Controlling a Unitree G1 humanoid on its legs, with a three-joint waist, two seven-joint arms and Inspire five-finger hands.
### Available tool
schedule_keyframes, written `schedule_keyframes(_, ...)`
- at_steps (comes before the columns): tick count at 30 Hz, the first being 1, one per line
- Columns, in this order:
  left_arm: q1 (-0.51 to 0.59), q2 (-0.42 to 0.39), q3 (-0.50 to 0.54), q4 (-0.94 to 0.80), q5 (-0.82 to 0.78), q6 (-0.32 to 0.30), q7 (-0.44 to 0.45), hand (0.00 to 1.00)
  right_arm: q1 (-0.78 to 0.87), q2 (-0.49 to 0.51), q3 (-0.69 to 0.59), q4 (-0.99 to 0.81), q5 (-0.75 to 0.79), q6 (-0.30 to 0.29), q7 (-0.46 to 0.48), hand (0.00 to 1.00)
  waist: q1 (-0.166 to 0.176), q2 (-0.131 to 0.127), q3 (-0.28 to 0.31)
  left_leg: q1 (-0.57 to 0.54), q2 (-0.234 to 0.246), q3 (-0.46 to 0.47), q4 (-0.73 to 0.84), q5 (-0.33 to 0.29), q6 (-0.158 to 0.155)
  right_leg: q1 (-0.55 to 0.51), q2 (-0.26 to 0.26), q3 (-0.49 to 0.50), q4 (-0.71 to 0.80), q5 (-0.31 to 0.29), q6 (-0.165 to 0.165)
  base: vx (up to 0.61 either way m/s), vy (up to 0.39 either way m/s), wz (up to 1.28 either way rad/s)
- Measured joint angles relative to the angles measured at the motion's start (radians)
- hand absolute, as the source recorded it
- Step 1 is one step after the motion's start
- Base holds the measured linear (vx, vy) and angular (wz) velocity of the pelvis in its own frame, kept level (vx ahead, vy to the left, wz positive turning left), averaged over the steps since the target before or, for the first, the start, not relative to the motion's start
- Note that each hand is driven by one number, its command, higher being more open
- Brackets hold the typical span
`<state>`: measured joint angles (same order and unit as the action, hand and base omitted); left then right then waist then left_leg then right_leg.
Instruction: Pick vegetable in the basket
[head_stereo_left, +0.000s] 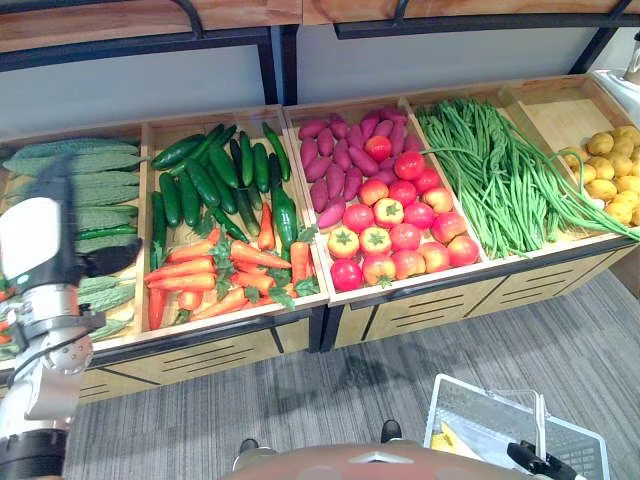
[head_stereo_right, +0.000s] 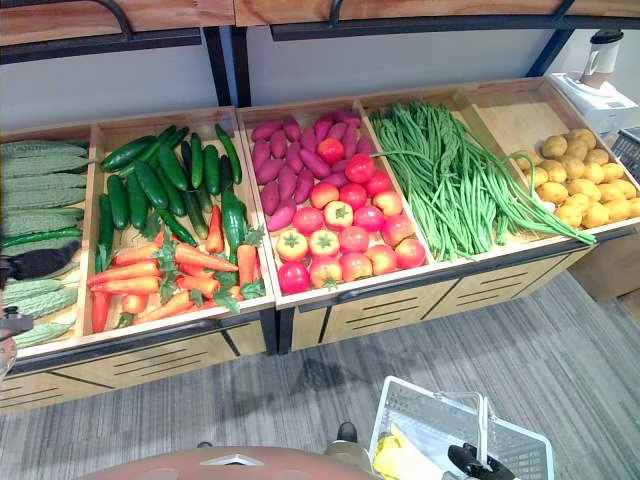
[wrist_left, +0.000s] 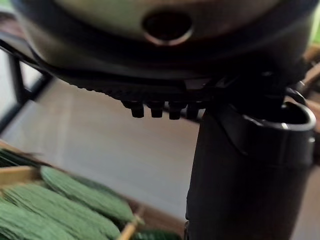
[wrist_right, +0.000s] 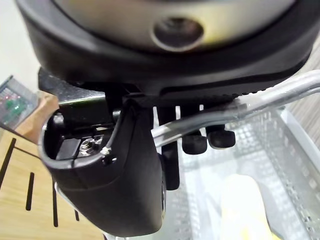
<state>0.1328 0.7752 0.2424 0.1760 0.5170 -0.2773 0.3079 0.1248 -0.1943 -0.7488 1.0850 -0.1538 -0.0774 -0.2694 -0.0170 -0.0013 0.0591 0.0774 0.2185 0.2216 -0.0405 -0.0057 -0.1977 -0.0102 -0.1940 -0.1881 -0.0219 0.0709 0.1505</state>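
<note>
Grey carpet (head_stereo_left: 450, 360) under a wooden produce stand (head_stereo_left: 420, 308). Left hand (head_stereo_left: 105, 258), fingers straight, hovers over bitter gourds (head_stereo_left: 80, 160), carrots (head_stereo_left: 250, 255) just beyond. Right hand (wrist_right: 110, 190) curls round the handle (wrist_right: 280, 95) of the plastic basket (head_stereo_right: 430, 410); something yellow (head_stereo_right: 400, 458) inside.

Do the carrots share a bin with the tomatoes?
No, the carrots lie with the cucumbers, and a wooden divider separates them from the tomatoes.
</note>
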Motion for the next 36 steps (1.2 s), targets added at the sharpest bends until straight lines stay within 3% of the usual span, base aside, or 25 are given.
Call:
schedule_keyframes(2,0.029,0.094,-0.082,-0.001,-0.025,-0.073,-0.14,1.0,0.002,-0.013,0.016,0.0,-0.007,-0.004,0.01,0.0,-0.019,0.009,-0.007,0.002,0.0,0.003,-0.007,0.0,-0.001,0.0,0.002,0.001,-0.002,0.0,0.001,0.0,0.0,0.0)
schedule_keyframes(9,0.034,0.127,-0.208,0.016,-0.127,-0.112,-0.325,1.0,0.018,-0.014,0.037,0.0,-0.036,-0.006,0.045,0.0,-0.013,0.011,-0.022,0.018,0.0,0.011,-0.014,0.0,0.0,0.004,0.002,0.003,0.0,0.001,0.0,0.0,0.001,-0.01)
schedule_keyframes(19,0.032,0.117,-0.278,0.155,-0.122,-0.068,-0.335,1.0,0.021,-0.018,0.044,-0.003,-0.037,-0.005,0.047,0.0,-0.011,0.013,-0.034,0.014,0.0,0.015,-0.001,-0.003,0.0,0.004,-0.001,0.003,-0.007,0.001,0.0,-0.03,-0.005,-0.02)
schedule_keyframes(24,0.031,0.08,-0.257,0.231,-0.08,-0.036,-0.309,1.0,0.02,-0.025,0.043,-0.003,-0.037,-0.005,0.047,0.0,-0.009,0.021,-0.038,0.013,0.0,0.016,-0.006,-0.001,-0.002,0.005,0.001,0.003,-0.017,0.01,0.007,0.0,0.0,0.0)
schedule_keyframes(36,-0.033,-0.029,-0.155,0.303,0.081,0.043,-0.203,1.0,-0.001,-0.025,0.046,-0.012,-0.073,-0.002,0.046,0.0,0.007,0.012,-0.007,0.01,-0.016,0.01,-0.008,-0.004,0.003,0.006,-0.014,0.0,-0.017,0.01,0.007,0.0,0.0,0.0)
